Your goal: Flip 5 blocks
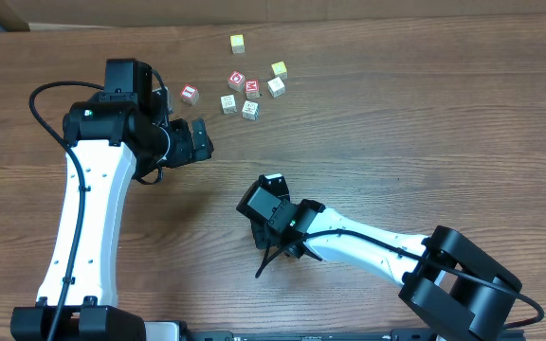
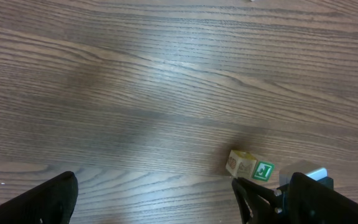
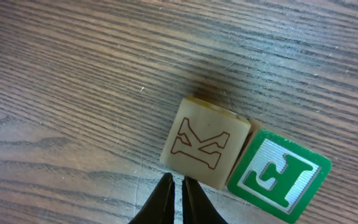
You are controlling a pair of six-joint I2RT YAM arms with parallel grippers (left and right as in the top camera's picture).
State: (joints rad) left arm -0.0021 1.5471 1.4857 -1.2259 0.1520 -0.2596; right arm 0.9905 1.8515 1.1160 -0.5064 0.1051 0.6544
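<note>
A pale block [image 3: 207, 143] with an outlined K on top lies on the wood. A green F face [image 3: 278, 174] abuts its right edge; I cannot tell whether that is the same cube or a second block. My right gripper [image 3: 176, 180] is shut and empty, its tips just short of the K block's near edge. In the overhead view this gripper [image 1: 262, 201] covers that block. My left gripper [image 2: 160, 205] hangs wide open over bare wood, with the same pale and green block [image 2: 247, 165] just beyond its right finger [image 2: 260, 199]. More blocks lie at the back: a red-faced one [image 1: 190, 93], whitish ones [image 1: 228, 102] [image 1: 249, 109] and a yellowish one [image 1: 238, 43].
Red D [image 1: 237, 80] and M [image 1: 252, 89] cubes sit in the back cluster, with another whitish cube [image 1: 276, 86] and a pale yellow-green cube [image 1: 279, 69]. The left gripper [image 1: 197, 140] hovers just in front of that cluster. A black cable [image 1: 268, 260] trails over the right arm.
</note>
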